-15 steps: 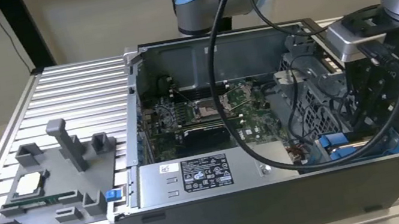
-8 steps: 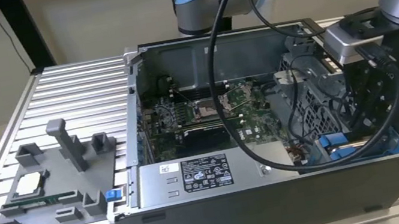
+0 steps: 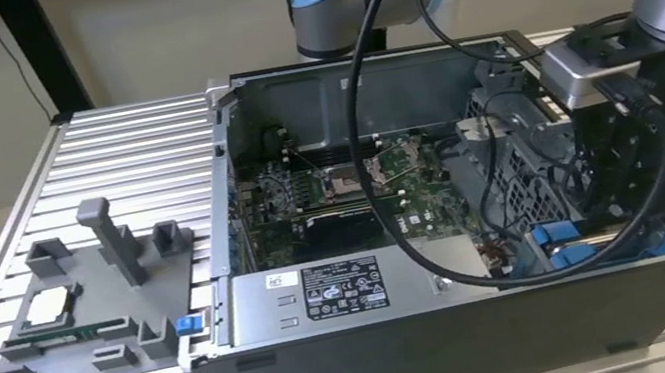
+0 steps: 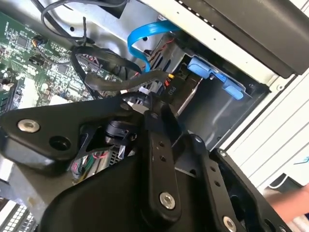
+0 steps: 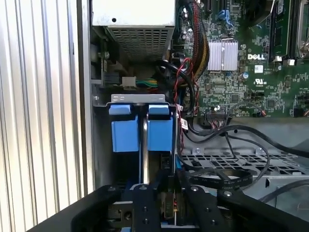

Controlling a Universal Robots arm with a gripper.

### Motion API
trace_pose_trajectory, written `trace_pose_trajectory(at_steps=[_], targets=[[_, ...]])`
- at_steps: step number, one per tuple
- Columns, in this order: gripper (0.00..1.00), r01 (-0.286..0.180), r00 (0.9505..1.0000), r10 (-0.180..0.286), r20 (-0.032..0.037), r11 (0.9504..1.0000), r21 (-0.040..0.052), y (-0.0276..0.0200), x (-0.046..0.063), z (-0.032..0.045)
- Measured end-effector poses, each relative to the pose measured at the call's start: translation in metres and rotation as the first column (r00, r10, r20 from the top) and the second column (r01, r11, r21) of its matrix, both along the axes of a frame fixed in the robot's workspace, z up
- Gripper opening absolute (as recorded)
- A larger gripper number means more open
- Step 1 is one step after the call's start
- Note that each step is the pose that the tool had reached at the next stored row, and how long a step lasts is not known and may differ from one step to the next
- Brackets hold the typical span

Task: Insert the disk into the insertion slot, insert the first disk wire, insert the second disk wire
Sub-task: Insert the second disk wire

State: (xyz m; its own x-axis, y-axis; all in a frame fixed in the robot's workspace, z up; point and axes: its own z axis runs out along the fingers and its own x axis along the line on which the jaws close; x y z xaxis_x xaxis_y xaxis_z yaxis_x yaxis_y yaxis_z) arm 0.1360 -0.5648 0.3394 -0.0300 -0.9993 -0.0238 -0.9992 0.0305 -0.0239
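Gripper [image 3: 626, 198] lowered into case [image 3: 465, 327] corner at slot [image 5: 140, 130]; finger state cannot tell. Exterior view adds fixture [image 3: 82, 309] at 9 o'clock; second wrist view adds blue cable [image 4: 140, 38].

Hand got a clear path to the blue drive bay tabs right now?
Probably yes. In the first wrist view the hand sits just short of the two blue tabs of the insertion slot, nothing between them. Black cables loop off to one side, not across the bay.

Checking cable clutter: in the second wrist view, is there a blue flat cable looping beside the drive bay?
Yes, a bright blue flat cable arcs beside the insertion slot with its blue tabs.
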Motion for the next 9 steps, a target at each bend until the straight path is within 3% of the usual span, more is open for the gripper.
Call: trace_pose_trajectory(at_steps=[9], targets=[[1.0, 0.0, 1.0, 0.0, -0.0021, 1.0, -0.0022, 0.0, 0.002, 0.0419]])
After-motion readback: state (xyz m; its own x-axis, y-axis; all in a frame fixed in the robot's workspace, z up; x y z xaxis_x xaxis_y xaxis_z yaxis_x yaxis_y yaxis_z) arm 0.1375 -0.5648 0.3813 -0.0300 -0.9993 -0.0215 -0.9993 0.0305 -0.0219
